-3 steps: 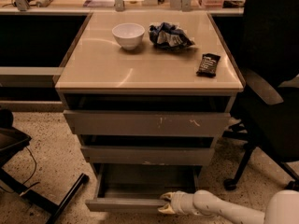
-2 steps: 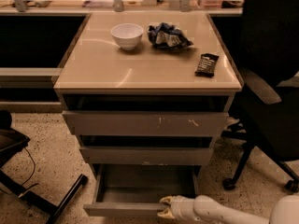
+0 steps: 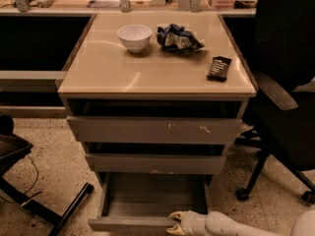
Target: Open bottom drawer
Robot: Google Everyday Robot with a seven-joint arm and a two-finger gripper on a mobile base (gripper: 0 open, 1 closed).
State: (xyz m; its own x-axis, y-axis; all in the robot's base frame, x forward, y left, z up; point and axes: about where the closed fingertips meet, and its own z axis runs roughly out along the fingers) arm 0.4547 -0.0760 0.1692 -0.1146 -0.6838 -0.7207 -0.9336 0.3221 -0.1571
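Note:
The bottom drawer is the lowest of three grey fronts in the cabinet. It stands pulled out toward me, showing its shallow grey box interior. My gripper is at the right part of the drawer's front edge, on the end of a white arm that enters from the lower right. The top drawer front with white scratches and the middle drawer front stick out less.
On the cabinet top are a white bowl, a crumpled bag and a dark snack bar. A black office chair stands to the right. Another chair's black base lies at the left on the speckled floor.
The bottom drawer has slid further out toward me, and my gripper has moved with its front edge.

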